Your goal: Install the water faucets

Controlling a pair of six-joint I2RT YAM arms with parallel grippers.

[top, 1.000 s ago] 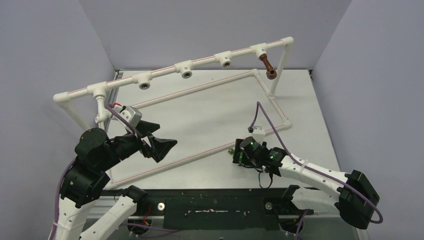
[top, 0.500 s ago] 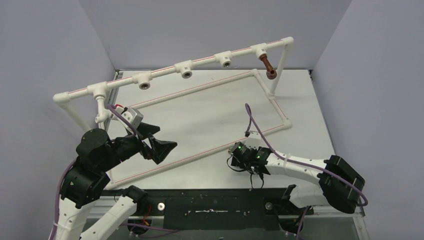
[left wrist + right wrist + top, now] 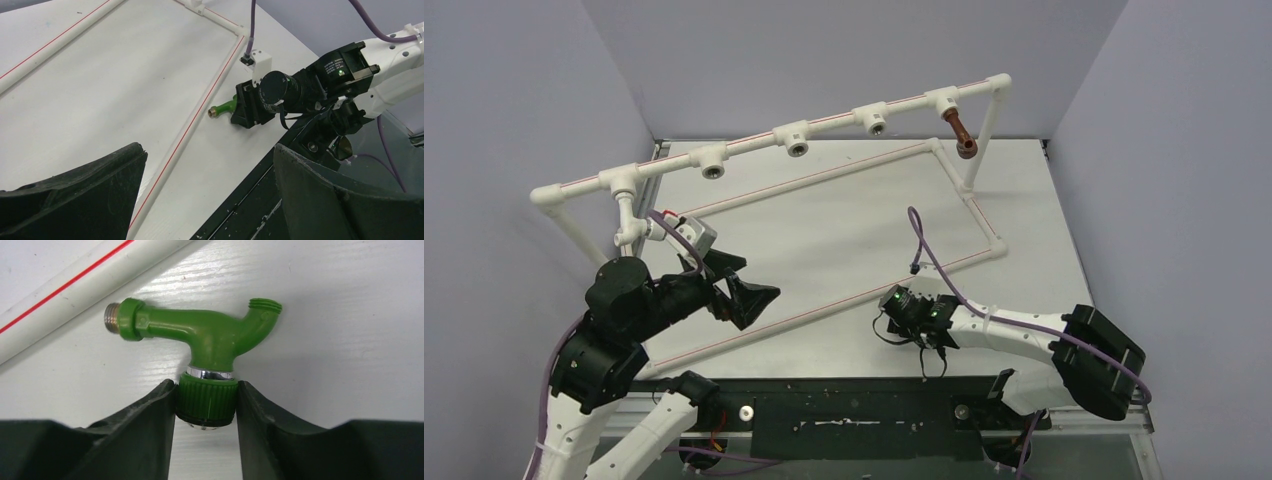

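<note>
Green faucet lies flat on the table just beside the red-lined base pipe, and the R gripper has both fingers pressed on its ribbed knob, prob. to leave the threaded inlet free for a socket, tho how firm the squeeze is I can't tell. R arm stretches low & near-flat along the near edge; L gripper hangs over the left side, jaws wide apart, empty. Reddish-brown faucet already sits in the far-right tee of the pipe frame
</note>
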